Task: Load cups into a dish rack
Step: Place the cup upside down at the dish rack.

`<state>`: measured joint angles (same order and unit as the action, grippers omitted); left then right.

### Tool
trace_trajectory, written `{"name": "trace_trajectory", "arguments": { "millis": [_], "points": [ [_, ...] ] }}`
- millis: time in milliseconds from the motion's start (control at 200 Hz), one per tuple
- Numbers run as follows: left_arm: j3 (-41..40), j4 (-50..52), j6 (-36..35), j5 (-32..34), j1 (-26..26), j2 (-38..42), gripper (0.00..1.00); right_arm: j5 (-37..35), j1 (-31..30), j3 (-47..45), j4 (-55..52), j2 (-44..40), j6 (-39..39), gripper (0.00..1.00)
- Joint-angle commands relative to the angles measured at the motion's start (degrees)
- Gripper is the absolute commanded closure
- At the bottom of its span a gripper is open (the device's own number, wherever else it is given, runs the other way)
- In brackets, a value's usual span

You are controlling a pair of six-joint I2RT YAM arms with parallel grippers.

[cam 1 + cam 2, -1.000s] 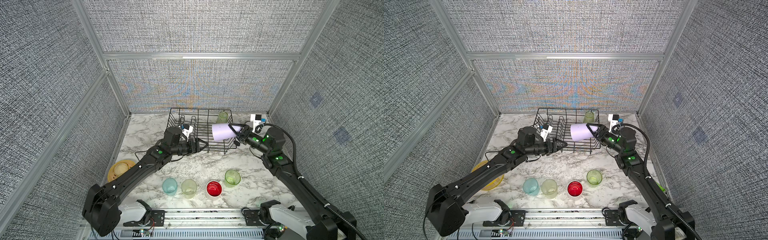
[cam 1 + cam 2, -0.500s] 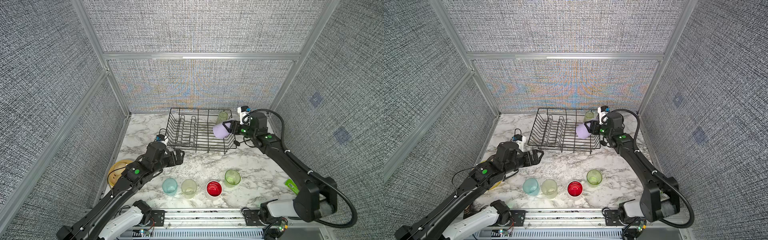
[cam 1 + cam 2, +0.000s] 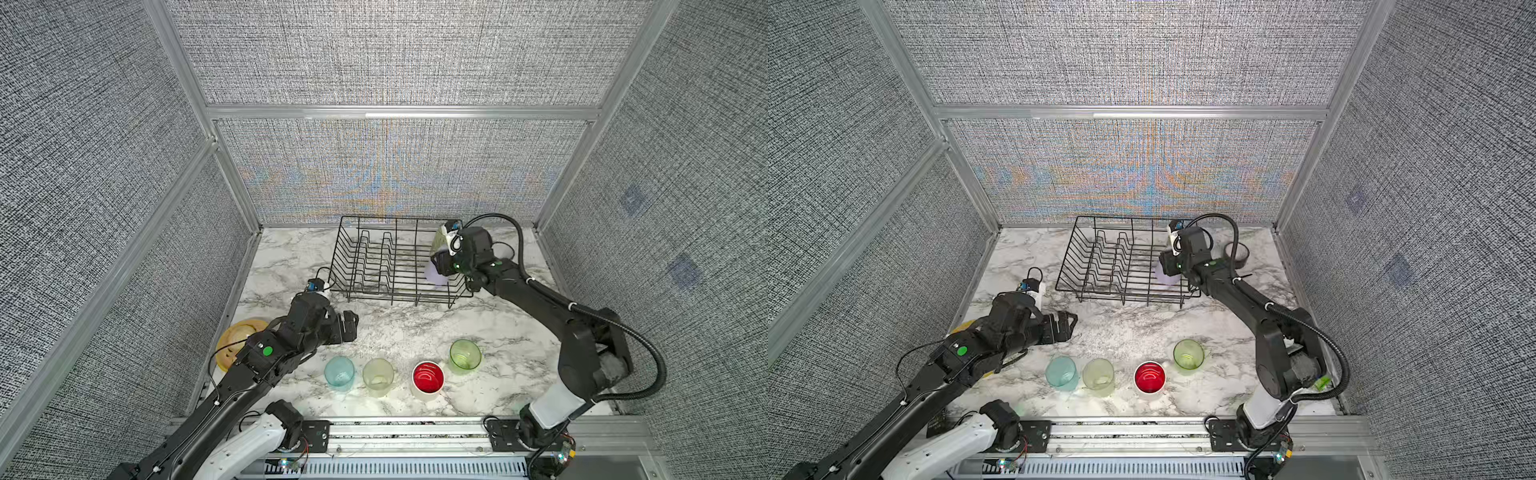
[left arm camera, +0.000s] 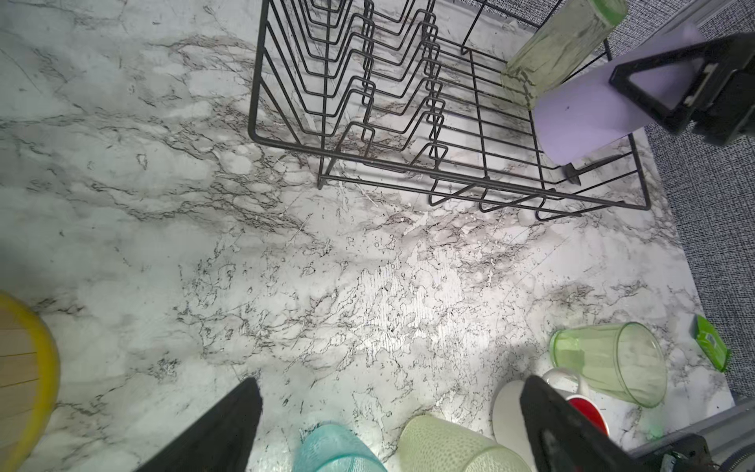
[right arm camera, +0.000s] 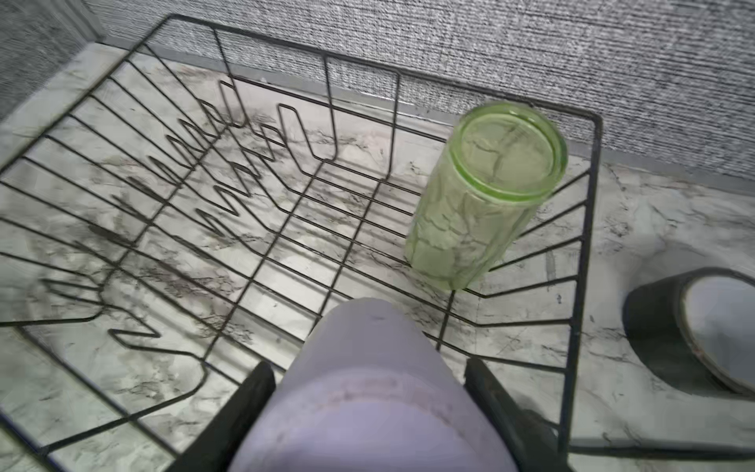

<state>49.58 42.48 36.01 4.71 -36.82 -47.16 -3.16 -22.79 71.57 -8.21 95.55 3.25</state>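
Right jaws pinch the lilac cup [image 5: 367, 388] inside the dish rack [image 3: 386, 262], at its right end, just beside the inverted tall green cup [image 5: 482, 204]. Left jaws are spread wide above the worktop [image 4: 327, 265], near the teal cup [image 3: 339, 372].

In both top views the right arm [image 3: 519, 286] covers all but 1 pale sliver of the lilac cup [image 3: 435, 279] and part of the tall green cup [image 3: 437, 245]. The left arm [image 3: 266, 361] hides half the plate [image 3: 237, 336]. A cable [image 3: 1236, 232] crosses the tape roll [image 3: 1246, 250].

The right wrist view cuts off the tape roll and the blurred lilac cup. The left wrist view cuts off the plate, teal cup [image 4: 335, 449] and yellow-green cup [image 4: 449, 449]. There the left gripper [image 4: 392, 381] hides part of the white cup [image 4: 506, 408]. A green scrap [image 4: 711, 343] is too small to identify.
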Motion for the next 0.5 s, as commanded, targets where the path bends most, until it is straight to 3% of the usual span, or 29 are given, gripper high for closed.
{"name": "trace_trajectory", "arguments": {
  "millis": [0,150,495],
  "points": [
    [-0.64,-1.4,-0.97,-2.65,0.08,-0.41,0.0,-8.78,-0.09,0.27,2.56,1.71,-0.71,0.46],
    [-2.61,-8.18,-0.99,-11.7,0.07,-0.13,0.0,-11.43,-0.12,0.58,3.81,4.58,-0.02,0.46],
    [-2.16,-6.52,-1.65,-12.78,0.11,-0.98,0.0,-10.68,-0.07,1.95,3.9,7.71,1.59,0.44]
  ]
}}
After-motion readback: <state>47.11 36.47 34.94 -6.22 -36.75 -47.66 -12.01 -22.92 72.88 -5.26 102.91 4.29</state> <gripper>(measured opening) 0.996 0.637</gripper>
